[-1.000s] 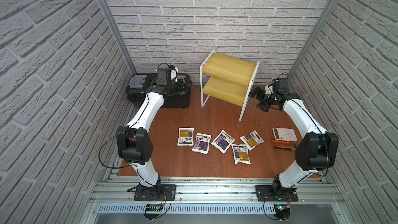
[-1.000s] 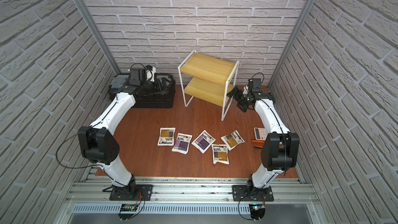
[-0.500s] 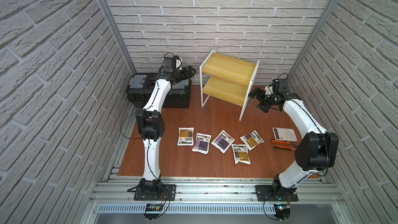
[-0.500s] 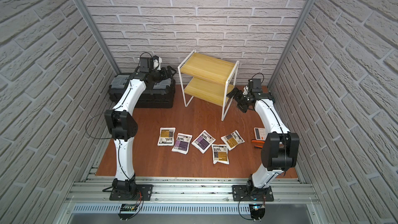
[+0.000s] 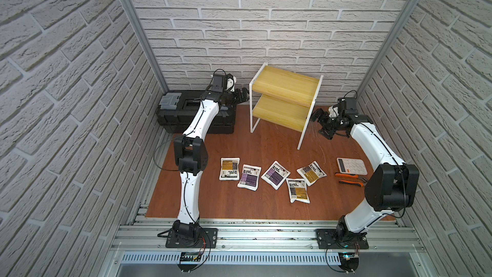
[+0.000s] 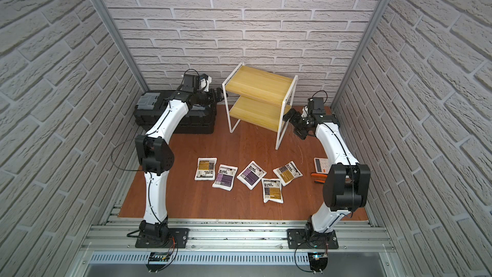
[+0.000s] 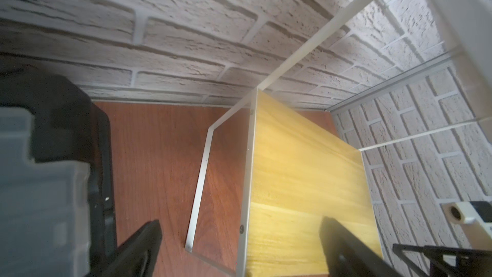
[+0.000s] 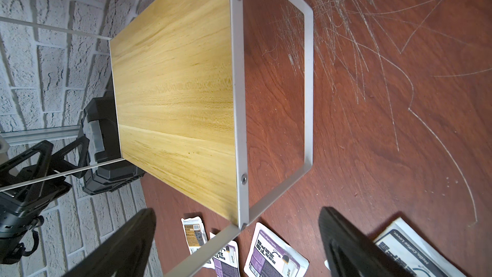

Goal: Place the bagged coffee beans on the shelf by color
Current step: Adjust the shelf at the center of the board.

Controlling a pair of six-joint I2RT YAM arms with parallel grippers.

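Five bagged coffee beans lie in a loose row on the brown table: a yellow one (image 5: 229,169), two purple ones (image 5: 249,177) (image 5: 275,175) and two more yellow ones (image 5: 298,190) (image 5: 311,173). The shelf (image 5: 286,102) stands at the back with both yellow boards bare. My left gripper (image 5: 242,95) hovers at the shelf's left end, open and empty, its fingers (image 7: 143,238) wide apart. At the shelf's right end my right gripper (image 5: 320,125) is open and empty too; its wrist view shows the lower board (image 8: 175,89) and a purple pouch (image 8: 274,254) beyond.
A black toolbox (image 5: 197,113) with a grey latch sits at the back left, under my left forearm. A white calculator (image 5: 351,166) and orange-handled pliers (image 5: 348,178) lie at the right, beside my right arm. Brick walls close in three sides.
My left arm has swung from over the toolbox toward the shelf's left end, its elbow moving in over the table. The right arm and the pouches have not moved.
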